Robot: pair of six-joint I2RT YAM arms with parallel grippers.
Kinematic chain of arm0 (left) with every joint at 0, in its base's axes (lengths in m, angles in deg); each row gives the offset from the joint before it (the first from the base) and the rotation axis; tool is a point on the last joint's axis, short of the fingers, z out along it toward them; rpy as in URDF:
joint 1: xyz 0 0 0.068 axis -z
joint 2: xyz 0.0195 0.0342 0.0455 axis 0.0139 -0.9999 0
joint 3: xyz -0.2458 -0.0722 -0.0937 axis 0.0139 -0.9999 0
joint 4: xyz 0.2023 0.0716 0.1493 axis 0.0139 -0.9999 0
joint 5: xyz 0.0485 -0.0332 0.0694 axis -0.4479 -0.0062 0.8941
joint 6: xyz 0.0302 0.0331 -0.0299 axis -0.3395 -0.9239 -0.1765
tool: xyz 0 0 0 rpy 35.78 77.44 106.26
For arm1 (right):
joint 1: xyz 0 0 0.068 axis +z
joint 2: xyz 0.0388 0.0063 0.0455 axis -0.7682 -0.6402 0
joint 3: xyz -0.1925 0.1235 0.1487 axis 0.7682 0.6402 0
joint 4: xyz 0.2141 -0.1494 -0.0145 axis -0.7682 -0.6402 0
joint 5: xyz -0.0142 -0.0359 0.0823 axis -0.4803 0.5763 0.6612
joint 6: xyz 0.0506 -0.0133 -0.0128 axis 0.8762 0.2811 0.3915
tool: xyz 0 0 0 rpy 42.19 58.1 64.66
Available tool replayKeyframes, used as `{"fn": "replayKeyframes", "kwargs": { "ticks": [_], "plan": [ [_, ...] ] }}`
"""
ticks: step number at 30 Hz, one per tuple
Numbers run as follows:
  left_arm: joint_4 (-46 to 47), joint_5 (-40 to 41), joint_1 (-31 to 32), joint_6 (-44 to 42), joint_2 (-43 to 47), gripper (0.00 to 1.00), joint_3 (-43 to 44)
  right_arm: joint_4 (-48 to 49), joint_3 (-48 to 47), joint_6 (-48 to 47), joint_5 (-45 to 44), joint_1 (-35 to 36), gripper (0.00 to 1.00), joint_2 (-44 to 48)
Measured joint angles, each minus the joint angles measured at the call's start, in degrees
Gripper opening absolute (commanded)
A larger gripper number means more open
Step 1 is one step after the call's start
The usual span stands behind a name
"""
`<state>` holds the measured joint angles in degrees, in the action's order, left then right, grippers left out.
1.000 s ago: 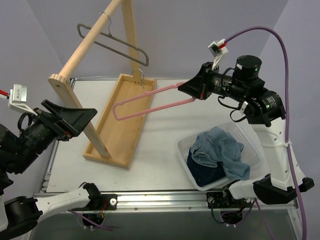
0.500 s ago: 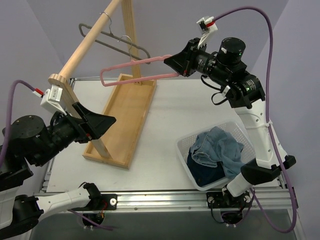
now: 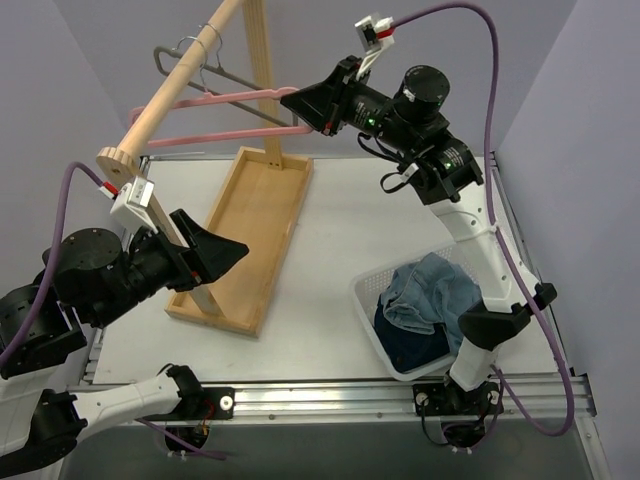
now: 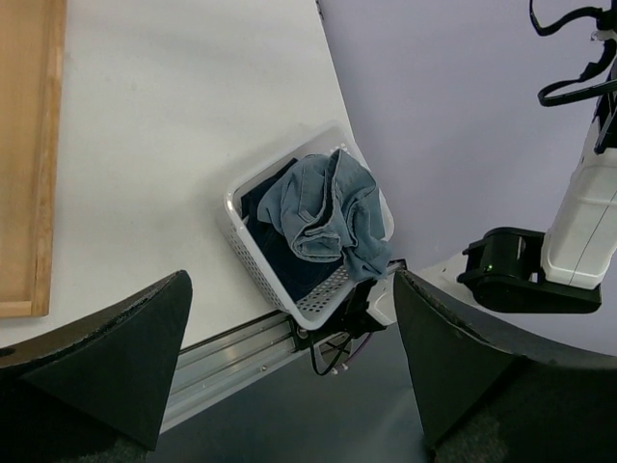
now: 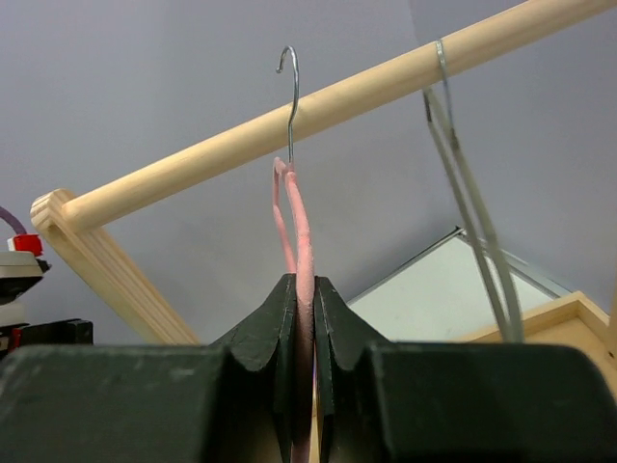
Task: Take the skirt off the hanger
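Note:
My right gripper [image 3: 303,113] is shut on a bare pink hanger [image 3: 225,98] and holds it high beside the wooden rail [image 3: 170,85]. In the right wrist view the jaws [image 5: 304,289] pinch the pink hanger [image 5: 302,217]. Its metal hook [image 5: 291,96] stands at the height of the rail [image 5: 366,85]; I cannot tell whether it rests on it. The blue denim skirt [image 3: 437,292] lies crumpled in the white basket [image 3: 368,292], also shown in the left wrist view [image 4: 323,203]. My left gripper [image 3: 228,250] is open and empty, above the table's left side.
A grey hanger [image 3: 245,80] hangs on the rail and shows in the right wrist view [image 5: 472,212]. The rail's stand has a wooden tray base [image 3: 255,225] with a slanted post [image 3: 150,195]. The basket [image 4: 253,253] sits at the table's front right corner.
My right gripper has lifted the pink hanger up and to the left, from over the tray to the rail. My left arm has sunk and swung right.

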<state>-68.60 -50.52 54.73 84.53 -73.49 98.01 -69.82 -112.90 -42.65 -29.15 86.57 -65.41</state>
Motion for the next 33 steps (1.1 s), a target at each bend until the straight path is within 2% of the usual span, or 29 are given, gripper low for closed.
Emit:
{"fn": "replayKeyframes", "kwargs": {
  "ticks": [7,21,22,23,24,25,27,28,30,31,33],
  "plan": [
    [0.39,-0.52,0.0,1.05,0.15,0.94,-1.31,0.59,0.52,0.07,0.11,2.05,0.0,-1.01],
    [2.1,-2.73,0.0,-0.55,-2.34,0.94,-1.09,1.77,8.57,-0.15,0.0,3.06,0.01,0.81],
    [2.19,-2.64,0.0,-0.81,-3.06,0.94,-0.96,1.77,8.98,-0.15,-0.09,3.15,0.07,0.92],
    [2.19,-2.75,-0.02,-1.29,-3.67,0.94,-0.61,1.7,9.33,-0.15,-0.48,3.28,0.26,1.03],
    [2.23,-2.89,-0.02,-1.64,-4.17,0.94,-0.24,1.36,9.6,0.11,-1.14,3.45,0.37,1.14],
    [2.21,-3.13,-0.02,-1.99,-4.63,0.94,0.07,0.79,9.7,-0.04,-1.92,3.48,0.53,1.2],
    [2.23,-3.39,-0.02,-2.73,-5.31,0.94,0.52,-0.94,9.73,-0.72,-3.85,3.48,0.66,1.31],
    [2.27,-3.48,-0.02,-3.15,-5.66,0.94,0.68,-1.81,9.73,-1.16,-4.85,3.48,0.77,1.42],
    [2.29,-3.74,-0.02,-3.82,-6.05,0.94,0.7,-4.5,9.73,-1.68,-7.58,3.52,0.86,1.81],
    [2.29,-3.93,-0.04,-4.2,-6.25,0.94,0.7,-5.4,9.73,-1.92,-8.59,3.52,0.94,1.95],
    [2.49,-4.28,-0.04,-4.98,-6.73,0.94,0.7,-8.48,9.73,-2.36,-11.69,3.52,1.0,2.43]
  ]
}}
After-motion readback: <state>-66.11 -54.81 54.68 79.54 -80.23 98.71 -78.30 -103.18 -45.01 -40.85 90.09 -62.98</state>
